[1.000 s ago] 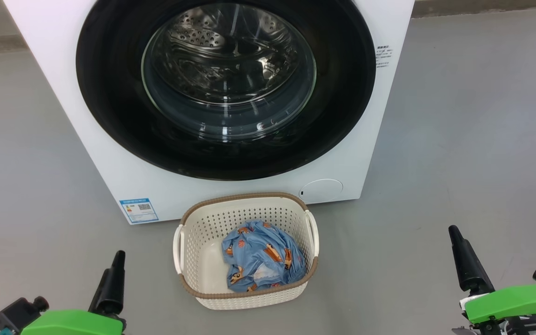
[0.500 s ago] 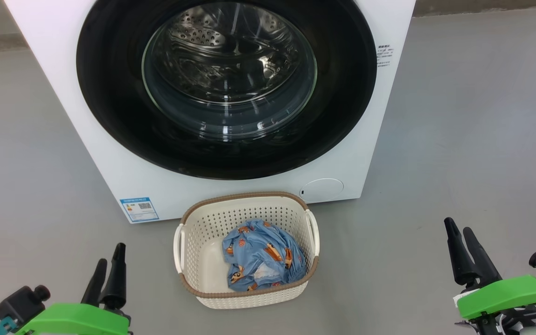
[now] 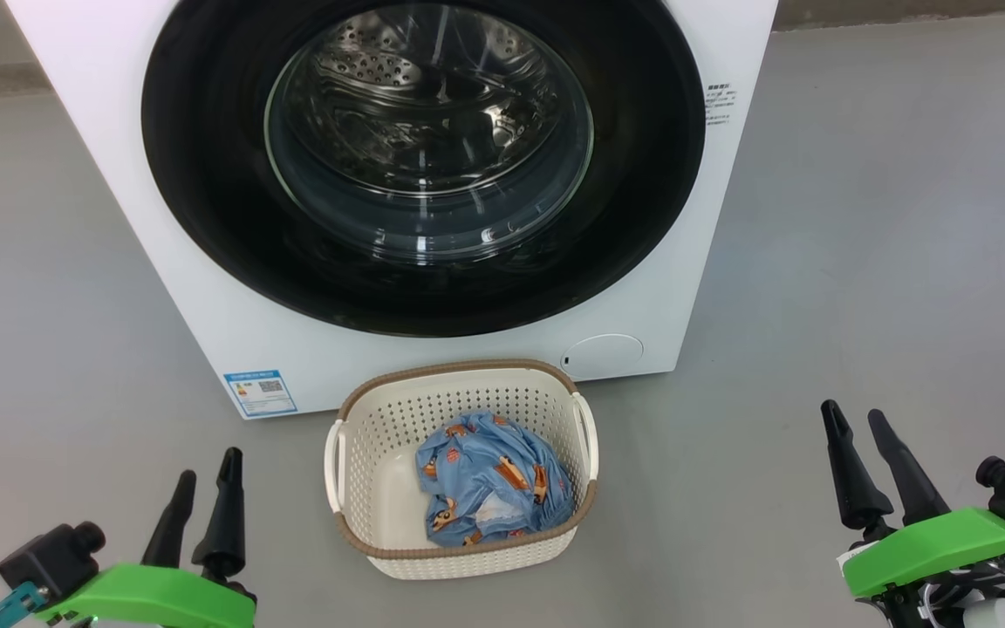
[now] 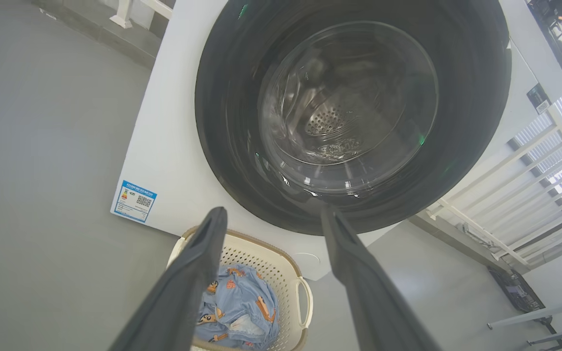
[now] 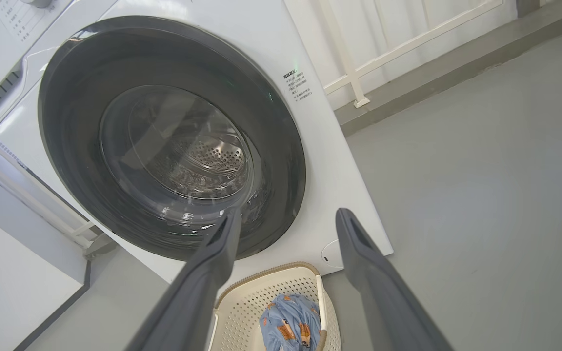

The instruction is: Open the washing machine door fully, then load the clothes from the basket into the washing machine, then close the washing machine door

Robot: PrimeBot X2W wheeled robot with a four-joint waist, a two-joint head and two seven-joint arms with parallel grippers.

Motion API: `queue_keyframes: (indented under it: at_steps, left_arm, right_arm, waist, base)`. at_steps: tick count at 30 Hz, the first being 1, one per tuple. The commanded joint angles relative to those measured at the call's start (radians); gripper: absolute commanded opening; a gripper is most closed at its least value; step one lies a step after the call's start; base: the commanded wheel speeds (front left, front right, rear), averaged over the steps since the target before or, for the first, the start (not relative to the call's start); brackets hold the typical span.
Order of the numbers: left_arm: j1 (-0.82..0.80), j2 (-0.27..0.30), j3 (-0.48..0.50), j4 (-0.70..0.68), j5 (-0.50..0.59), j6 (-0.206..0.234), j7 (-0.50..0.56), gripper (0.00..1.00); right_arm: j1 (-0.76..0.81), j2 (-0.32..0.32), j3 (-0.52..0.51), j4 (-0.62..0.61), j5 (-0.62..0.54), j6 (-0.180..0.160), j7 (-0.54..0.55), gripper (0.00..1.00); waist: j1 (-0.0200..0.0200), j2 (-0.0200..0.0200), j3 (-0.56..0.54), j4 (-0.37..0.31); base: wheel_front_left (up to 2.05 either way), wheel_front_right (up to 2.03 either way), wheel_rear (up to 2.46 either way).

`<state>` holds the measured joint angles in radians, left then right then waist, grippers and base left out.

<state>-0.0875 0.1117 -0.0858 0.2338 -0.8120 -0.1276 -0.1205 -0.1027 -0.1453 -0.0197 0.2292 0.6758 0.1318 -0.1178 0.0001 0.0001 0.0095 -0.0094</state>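
Door [image 3: 428, 131] shut, up-fwd of both arms. L gripper [image 3: 208, 465], R gripper [image 3: 852, 410]: jaws spread, empty, flanking basket [image 3: 459, 563]; L clearly nearer.

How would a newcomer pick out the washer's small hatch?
Start at the white washing machine behind the basket. Below the black door ring, lower right, sits the hatch: round and white, unlike the rectangular blue sticker lower left.
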Motion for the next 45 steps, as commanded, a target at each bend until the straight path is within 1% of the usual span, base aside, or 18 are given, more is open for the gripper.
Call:
queue_keyframes:
  at_steps: [1, 6, 15, 27, 29, 33, 45]
  left_arm:
    - [-0.042, 0.024, 0.019, -0.035, 0.034, -0.002, -0.015, 1.0]
    - [-0.038, 0.033, 0.012, -0.042, 0.086, -0.002, -0.03, 1.0]
    - [-0.047, 0.049, -0.005, -0.046, 0.178, -0.002, -0.056, 1.0]
    - [-0.051, 0.057, -0.006, -0.047, 0.304, -0.003, -0.092, 1.0]
    - [-0.052, 0.051, 0.005, -0.048, 0.316, -0.003, -0.098, 1.0]
    - [-0.053, 0.047, 0.019, -0.046, 0.339, -0.003, -0.107, 1.0]
    - [-0.061, 0.058, 0.019, -0.02, 0.471, -0.003, -0.141, 1.0]
  right_arm:
    - [-0.038, -0.014, 0.009, -0.036, -0.037, -0.001, -0.019, 1.0]
    - [-0.034, -0.016, 0.015, -0.044, -0.099, -0.001, -0.034, 1.0]
    - [-0.05, -0.04, 0.041, -0.052, -0.209, -0.001, -0.06, 1.0]
    - [-0.064, -0.065, 0.058, -0.039, -0.338, -0.001, -0.096, 1.0]
    - [-0.067, -0.069, 0.063, -0.037, -0.356, -0.001, -0.101, 1.0]
    - [-0.074, -0.072, 0.062, -0.036, -0.384, -0.001, -0.11, 1.0]
    - [-0.089, -0.082, 0.075, -0.037, -0.511, -0.001, -0.144, 1.0]
  waist:
    - [-0.0001, -0.0001, -0.001, 0.0]
    - [-0.0001, -0.0001, -0.003, -0.002]
    - [-0.0001, -0.0001, -0.005, -0.004]
    - [-0.0001, -0.0001, -0.01, 0.001]
    - [-0.0001, -0.0001, -0.008, 0.003]
    - [-0.0001, -0.0001, -0.004, 0.006]
    - [-0.0001, -0.0001, 0.0, 0.007]
  base:
    - [0.0, 0.0, 0.0]
    - [0.0, 0.0, 0.0]
    - [0.0, 0.0, 0.0]
    - [0.0, 0.0, 0.0]
    - [0.0, 0.0, 0.0]
    - [0.0, 0.0, 0.0]
    - [0.0, 0.0, 0.0]
